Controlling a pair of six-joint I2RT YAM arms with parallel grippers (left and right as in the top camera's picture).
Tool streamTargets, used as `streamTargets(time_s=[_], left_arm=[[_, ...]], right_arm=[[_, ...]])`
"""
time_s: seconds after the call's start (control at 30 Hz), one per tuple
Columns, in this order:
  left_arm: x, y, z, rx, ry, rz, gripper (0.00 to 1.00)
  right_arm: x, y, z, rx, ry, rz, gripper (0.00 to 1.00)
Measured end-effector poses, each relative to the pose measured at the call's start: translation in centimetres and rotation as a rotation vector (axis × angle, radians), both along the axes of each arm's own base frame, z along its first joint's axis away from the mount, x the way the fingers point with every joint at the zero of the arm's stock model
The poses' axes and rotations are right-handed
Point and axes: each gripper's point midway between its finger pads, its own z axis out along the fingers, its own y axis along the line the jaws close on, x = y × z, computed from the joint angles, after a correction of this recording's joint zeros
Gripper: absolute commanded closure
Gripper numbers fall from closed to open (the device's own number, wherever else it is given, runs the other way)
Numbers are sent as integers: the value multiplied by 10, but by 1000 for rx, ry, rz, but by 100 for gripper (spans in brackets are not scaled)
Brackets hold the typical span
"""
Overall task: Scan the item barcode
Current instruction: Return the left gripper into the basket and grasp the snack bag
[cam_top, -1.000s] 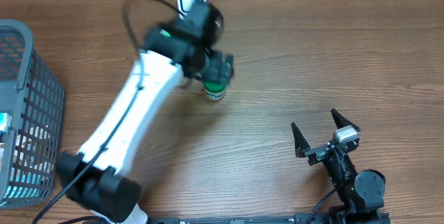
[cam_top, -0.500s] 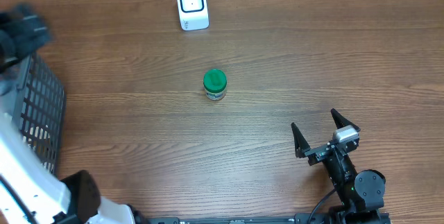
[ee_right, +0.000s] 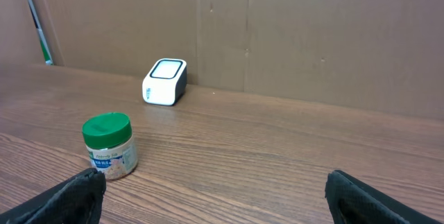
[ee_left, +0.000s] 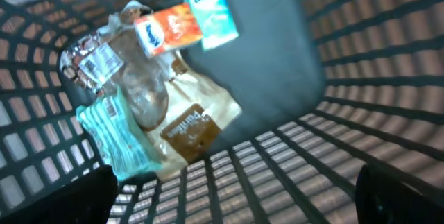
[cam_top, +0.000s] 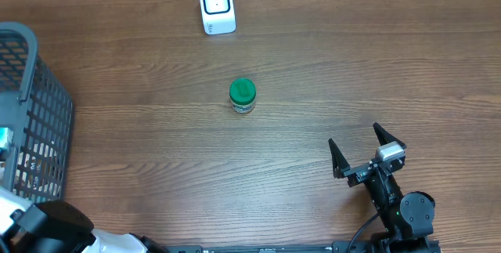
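Note:
A white barcode scanner stands at the table's far edge, also in the right wrist view as the scanner. A small green-lidded jar stands upright mid-table, free of both grippers; the right wrist view shows the jar at left. My left gripper is open inside the grey mesh basket, above several packaged items: an orange packet, a teal box, a cream pouch. Nothing lies between its fingers. My right gripper stands open near the front right. I can make out no barcode.
Brown cardboard walls back the table behind the scanner. The basket's mesh wall rises close around my left gripper. The left arm's base sits at the front left corner.
My left arm has swung away from the jar at mid-table to the basket on the left, leaving the jar standing alone. The right arm has not moved.

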Motion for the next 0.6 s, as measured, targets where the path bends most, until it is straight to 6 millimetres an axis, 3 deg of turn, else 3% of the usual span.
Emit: streamTargets(time_s=[0.03,0.3,0.43,0.6], left_arm=[[-1,2,-21,-20,33,5,9],[-19,3,-127,-91,191,33,9],[-26,6,-157,-85,221,49,8],[-26,13,-180,-92,249,57,6]], right_arm=[[0,0,0,0,-1,0,0],[0,0,0,0,-1,0,0],[0,0,0,0,0,0,0],[0,0,0,-1,0,0,0]])
